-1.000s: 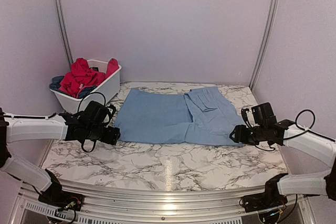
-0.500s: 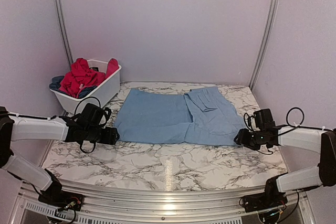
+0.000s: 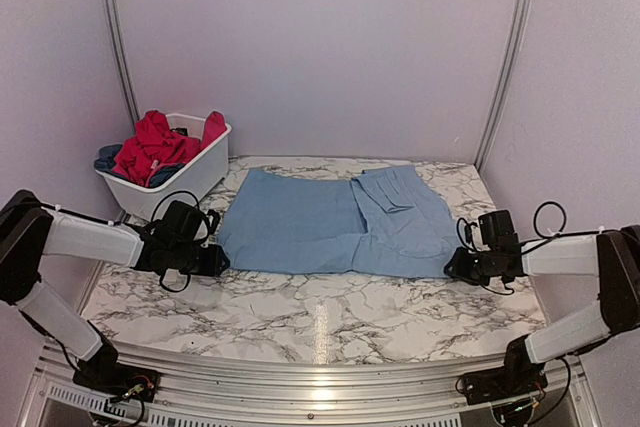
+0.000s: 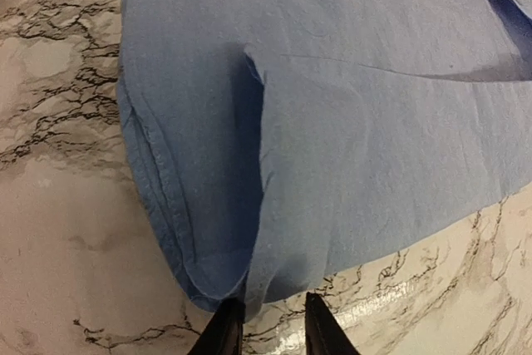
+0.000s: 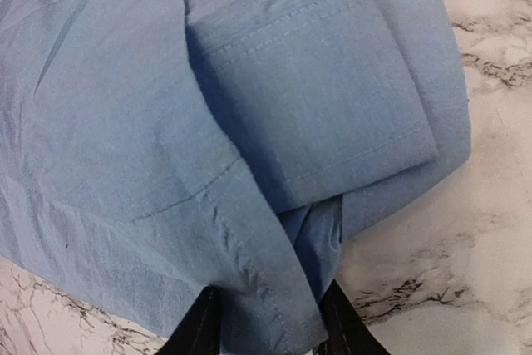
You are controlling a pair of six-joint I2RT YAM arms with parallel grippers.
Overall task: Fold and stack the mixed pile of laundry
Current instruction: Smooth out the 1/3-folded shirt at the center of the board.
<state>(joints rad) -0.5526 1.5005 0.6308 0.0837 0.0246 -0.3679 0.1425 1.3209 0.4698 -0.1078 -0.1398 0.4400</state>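
Left claw [image 4: 270, 312] straddles the near corner fold of the light blue shirt [image 3: 310, 222], whose hem runs ahead of its tips; I cannot tell whether it is pinched. Right claw [image 5: 270, 309] is closing on the opposite hem, cloth filling its jaws. Bare marble table [image 3: 320, 322] lies open on the near side of both claws. Beyond the left one sits a white basket [image 3: 212, 169] of red garments [image 3: 150, 147].

Colours noted, laundry and tabletop.
The shirt [image 3: 335, 227] is recorded as plain light blue, stitched in the same tone; the table [image 3: 300, 317] is veined grey-black on white; the basket [image 3: 205, 175] is noted as white, the garments [image 3: 150, 147] as red-pink, one cloth [image 3: 107, 157] as dark blue.
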